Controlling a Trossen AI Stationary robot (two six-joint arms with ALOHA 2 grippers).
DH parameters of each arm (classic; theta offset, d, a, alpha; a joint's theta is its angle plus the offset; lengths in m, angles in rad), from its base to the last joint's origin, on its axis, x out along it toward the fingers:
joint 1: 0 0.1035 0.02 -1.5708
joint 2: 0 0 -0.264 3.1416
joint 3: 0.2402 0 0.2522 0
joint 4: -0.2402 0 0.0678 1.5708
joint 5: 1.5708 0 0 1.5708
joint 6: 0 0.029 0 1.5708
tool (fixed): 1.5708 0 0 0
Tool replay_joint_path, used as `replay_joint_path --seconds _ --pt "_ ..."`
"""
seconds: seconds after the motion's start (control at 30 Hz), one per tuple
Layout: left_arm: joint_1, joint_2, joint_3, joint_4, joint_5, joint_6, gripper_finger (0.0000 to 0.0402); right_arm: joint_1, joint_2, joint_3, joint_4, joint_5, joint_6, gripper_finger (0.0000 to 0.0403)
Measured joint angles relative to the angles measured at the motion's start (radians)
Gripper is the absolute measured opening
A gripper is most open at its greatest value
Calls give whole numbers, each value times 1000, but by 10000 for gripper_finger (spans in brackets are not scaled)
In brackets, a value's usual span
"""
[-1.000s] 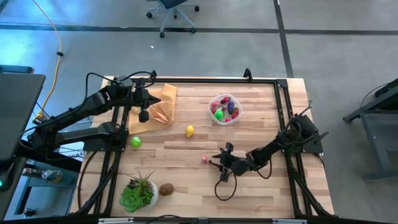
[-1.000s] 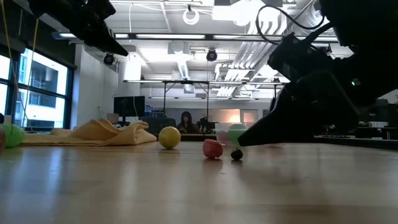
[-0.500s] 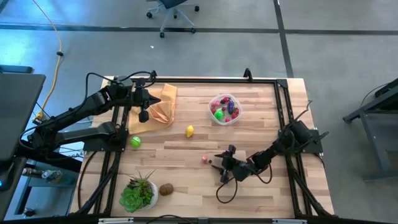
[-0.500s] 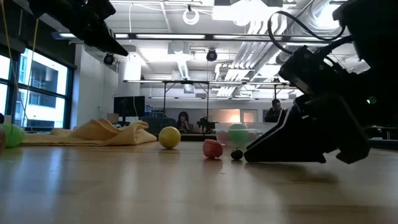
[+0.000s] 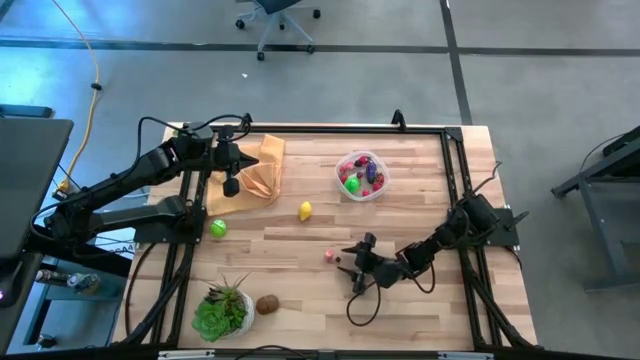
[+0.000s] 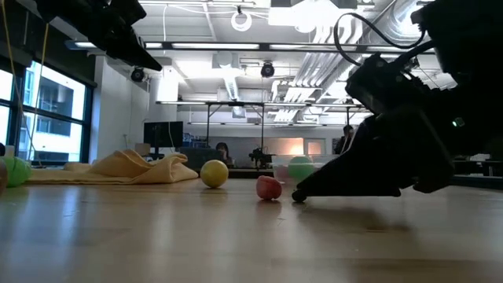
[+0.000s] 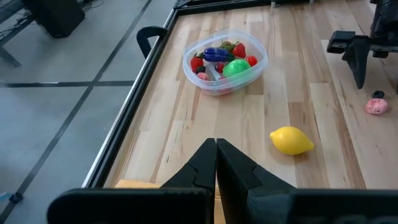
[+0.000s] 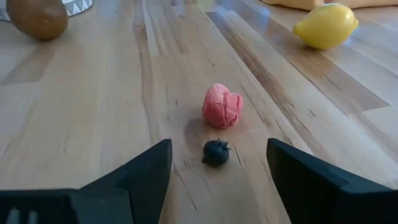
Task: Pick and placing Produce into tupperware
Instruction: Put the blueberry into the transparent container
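Right gripper [image 5: 349, 267] low over the wooden table [image 5: 420, 190], near its front-middle. Fingers spread wide, nothing between them. Just ahead of the gap, on the wood: a tiny dark berry [image 8: 216, 152], and a little beyond it a pink lumpy fruit [image 8: 222, 105]. The two are close together but not touching. From table height the dark berry [image 6: 299, 195] sits right at the tip of the gripper, the pink fruit [image 6: 269, 187] just beside it.

Left gripper [image 5: 231, 186] up above the table's far left part, over the tan cloth [image 5: 255, 170]. Its fingers [image 7: 202, 165] are pressed together, holding nothing.

Clear tub [image 5: 362, 176] stands toward the far right of the table, well apart from both grippers. Already holds several pieces: a bright green one, red ones, a dark purple one [image 7: 217, 54].

Loose pieces still on the wood:
- yellow lemon [image 5: 305, 210], mid-table, between the cloth and the tub
- green ball [image 5: 218, 228] at the left edge, by the frame rail
- brown piece [image 5: 267, 304] at the front left, just beside the potted plant [image 5: 221, 311]

A person is visible far back in the room, at desks, in the table-height view; too small to say more.
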Motion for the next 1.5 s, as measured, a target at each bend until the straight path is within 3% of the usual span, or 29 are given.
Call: replay_joint_path --seconds 0.4,0.77,1.5 --pt "0 0 0 0 0 0 3 -10 27 59 -34 -32 -69 254" --pt "0 0 0 0 0 0 3 -14 34 65 -83 2 11 253" --pt "0 0 0 0 0 0 3 -16 32 65 -128 16 114 148"
